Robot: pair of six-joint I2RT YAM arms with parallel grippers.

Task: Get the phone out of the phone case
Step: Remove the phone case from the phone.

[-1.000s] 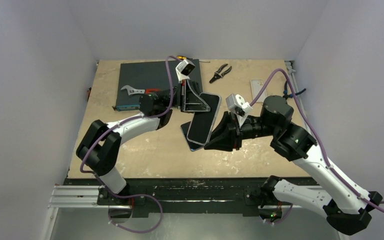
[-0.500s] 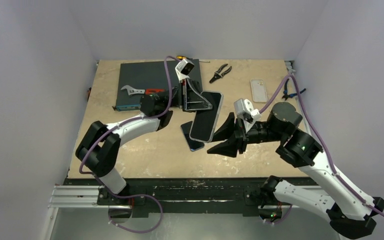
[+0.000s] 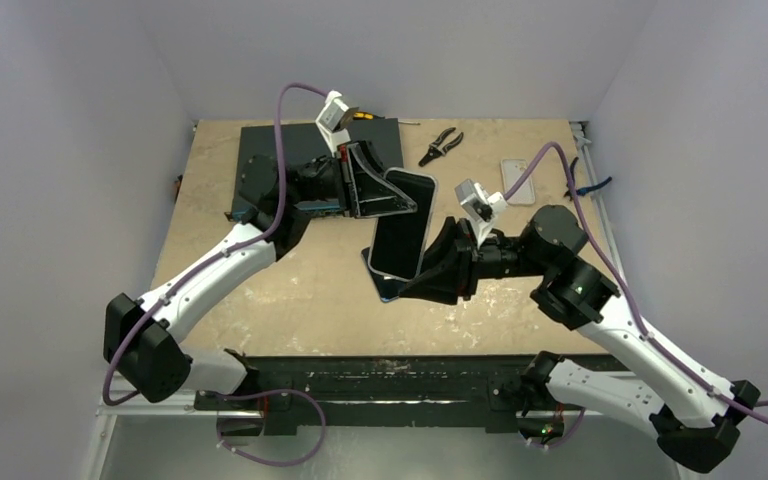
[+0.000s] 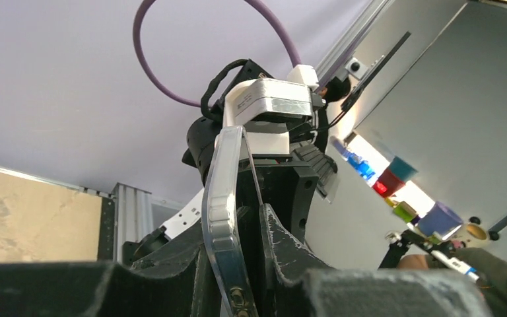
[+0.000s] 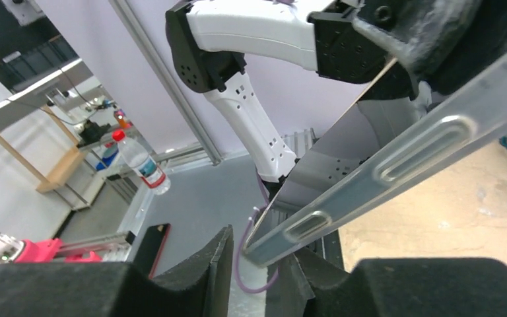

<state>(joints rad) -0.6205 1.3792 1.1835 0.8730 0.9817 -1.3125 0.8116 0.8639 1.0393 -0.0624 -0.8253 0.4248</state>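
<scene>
The biggest change is in my left arm (image 3: 210, 275): over the last second it has swung out and up, so its elbow now sits far to the left and its wrist is higher over the table (image 3: 290, 300). My right arm (image 3: 600, 310) backed off half a second ago and has now come forward again.

The phone (image 3: 400, 225) has gone up with the left arm. It hangs in the air above the middle of the table, tilted, with its dark screen towards the top camera, and it is still in its case (image 5: 396, 162). A dark slab (image 3: 385, 288) lies on the table beneath it. I cannot tell what that is.

The left gripper (image 3: 392, 195) stays clamped on the phone's upper end. In its wrist view the clear case rim (image 4: 221, 218) runs straight down between the two fingers (image 4: 284, 254).

The right gripper (image 3: 420, 272) has let go, widened and returned. Its jaws now stand apart around the phone's lower corner. In the right wrist view the corner sits in the gap, with daylight showing beside one of the fingers (image 5: 201, 267), so I judge that nothing is pinched there yet.

I read this as a regrip: the left side holds the phone steady while I line up the right for a fresh bite on the case edge. The phone and case are not yet separated.
</scene>
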